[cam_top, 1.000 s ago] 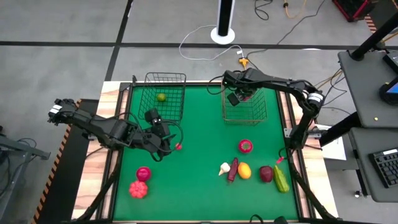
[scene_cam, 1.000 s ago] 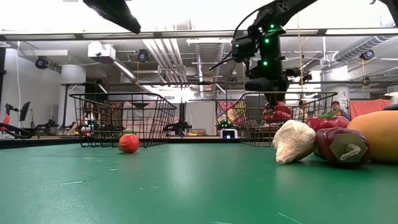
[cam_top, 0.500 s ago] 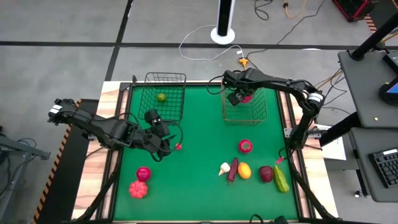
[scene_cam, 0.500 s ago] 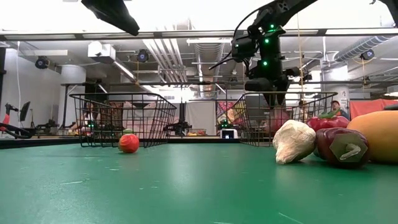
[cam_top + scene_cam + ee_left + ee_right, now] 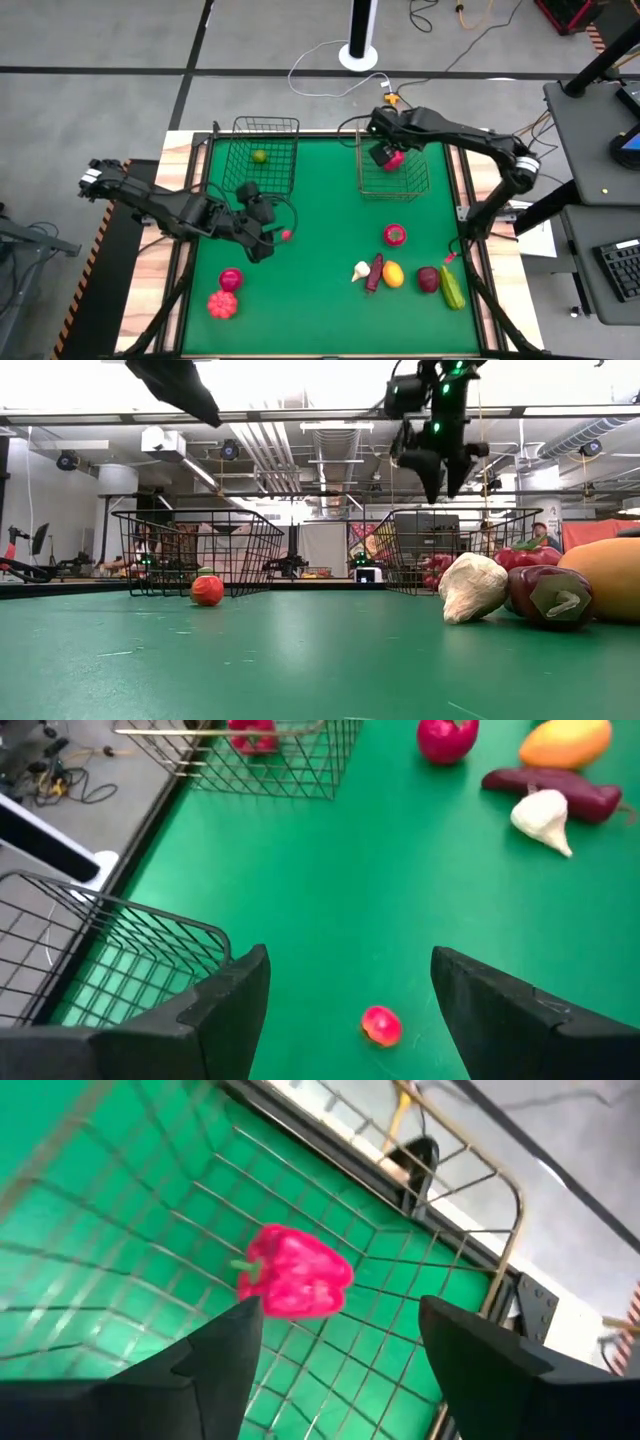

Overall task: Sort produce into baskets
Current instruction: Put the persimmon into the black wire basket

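Note:
My right gripper hangs open above the copper-brown wire basket at the far right of the green mat. A red toy pepper lies on that basket's floor below its fingers, just released. My left gripper stands open over the mat near the black wire basket, with a small red fruit lying on the mat below and between its fingers. A green lime rests in the black basket. In the low view the right gripper hangs well above the copper basket's rim.
More produce lies on the mat's near right: a red-magenta piece, white garlic, a purple eggplant, a yellow fruit, a dark red piece and a green cucumber. Near left lie a magenta and a red piece.
My right gripper has opened and let go of the red pepper, which has dropped onto the floor of the copper basket. The gripper has then risen clear above the basket's rim.

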{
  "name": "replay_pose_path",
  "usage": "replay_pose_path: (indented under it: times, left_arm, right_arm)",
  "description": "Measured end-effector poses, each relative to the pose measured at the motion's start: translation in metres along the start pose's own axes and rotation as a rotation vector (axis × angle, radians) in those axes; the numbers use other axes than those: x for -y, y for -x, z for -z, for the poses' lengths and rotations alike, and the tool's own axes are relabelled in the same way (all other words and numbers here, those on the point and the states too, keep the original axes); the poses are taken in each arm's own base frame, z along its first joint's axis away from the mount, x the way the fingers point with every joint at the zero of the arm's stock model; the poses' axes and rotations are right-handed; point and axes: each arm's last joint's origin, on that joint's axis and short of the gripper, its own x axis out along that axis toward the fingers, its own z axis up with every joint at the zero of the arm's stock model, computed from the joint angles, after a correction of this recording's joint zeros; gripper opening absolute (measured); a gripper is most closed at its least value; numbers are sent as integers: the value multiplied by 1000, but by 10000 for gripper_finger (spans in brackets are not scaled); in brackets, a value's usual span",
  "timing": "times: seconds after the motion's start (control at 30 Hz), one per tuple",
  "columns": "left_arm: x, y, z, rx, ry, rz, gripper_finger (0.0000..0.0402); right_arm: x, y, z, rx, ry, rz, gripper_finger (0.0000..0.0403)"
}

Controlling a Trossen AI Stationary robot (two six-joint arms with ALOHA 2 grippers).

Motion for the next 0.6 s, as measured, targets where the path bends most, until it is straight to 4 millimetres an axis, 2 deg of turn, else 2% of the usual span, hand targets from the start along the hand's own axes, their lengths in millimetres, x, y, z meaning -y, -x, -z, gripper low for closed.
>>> replay_pose_path:
  times: [0.17,0.33,0.6]
  left_arm:
    - [13,-18,4,-80,-43,33,259]
    - [31,-41,15,-197,-157,78,259]
    - [60,-70,38,-318,-328,63,259]
  right_arm:
    - [-8,39,14,122,34,-91,261]
    - [-23,74,33,228,97,-196,254]
    - [-45,106,61,308,195,-312,261]
